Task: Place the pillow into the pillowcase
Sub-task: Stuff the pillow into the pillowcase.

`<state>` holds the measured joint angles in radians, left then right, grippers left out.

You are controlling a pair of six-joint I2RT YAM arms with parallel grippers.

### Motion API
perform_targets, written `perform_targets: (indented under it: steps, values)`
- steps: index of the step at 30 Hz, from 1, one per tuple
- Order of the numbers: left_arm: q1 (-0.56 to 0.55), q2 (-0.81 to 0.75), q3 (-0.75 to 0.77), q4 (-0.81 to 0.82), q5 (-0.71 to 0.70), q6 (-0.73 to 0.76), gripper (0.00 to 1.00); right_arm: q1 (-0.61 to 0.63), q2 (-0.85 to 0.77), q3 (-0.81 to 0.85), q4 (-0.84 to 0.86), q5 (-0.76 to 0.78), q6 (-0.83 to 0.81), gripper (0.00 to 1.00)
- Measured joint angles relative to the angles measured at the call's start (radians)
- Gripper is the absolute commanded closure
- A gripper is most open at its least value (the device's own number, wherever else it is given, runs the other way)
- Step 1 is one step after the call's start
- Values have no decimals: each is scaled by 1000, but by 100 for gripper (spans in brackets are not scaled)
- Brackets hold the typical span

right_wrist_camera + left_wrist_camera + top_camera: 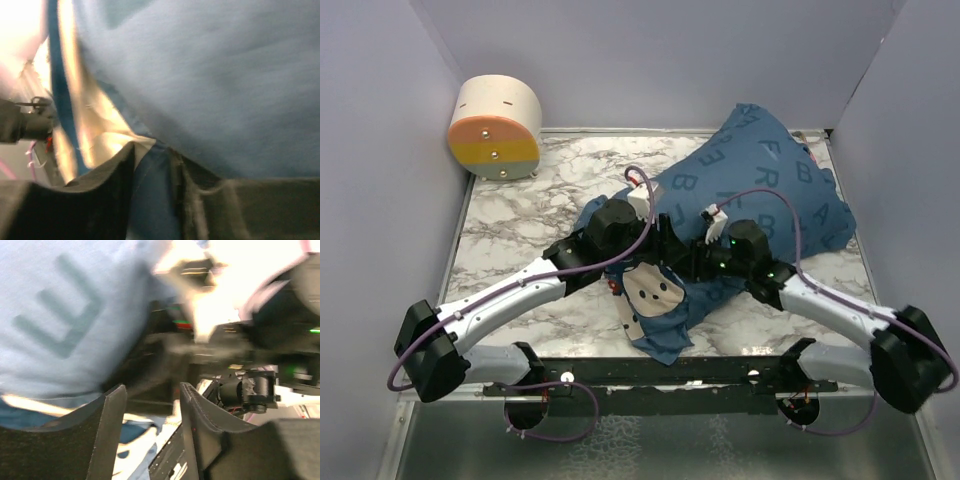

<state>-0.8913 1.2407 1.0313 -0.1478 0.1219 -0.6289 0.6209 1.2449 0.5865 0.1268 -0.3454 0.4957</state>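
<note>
Your left claw (152, 396) stands apart and empty at the mouth. Your right claw (152, 150) is partly open at the pillowcase (760, 180) hem. Pinch opposite edges, then tug evenly toward you. Beyond, the case bulges across the worktop (520, 230), pillow seemingly inside.

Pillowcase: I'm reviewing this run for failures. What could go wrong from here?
The right gripper could pinch only a thin fold of the pillowcase; it may slip. The left gripper is open close beside it, so the two could collide. The loose end lies at the table edge and might slide off.
</note>
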Motion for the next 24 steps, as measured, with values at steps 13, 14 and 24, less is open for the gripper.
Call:
perform_targets:
  steps: [13,14,24]
  values:
    - [105,-438,-253,133,12,-26,75,8,-462,171,-192,-58,-117,33]
    - [108,-475,-262,139,6,-26,79,8,-460,178,-195,-66,-135,34]
    - [138,-340,-403,149,1,-55,67,13,-225,235,-419,59,-210,42]
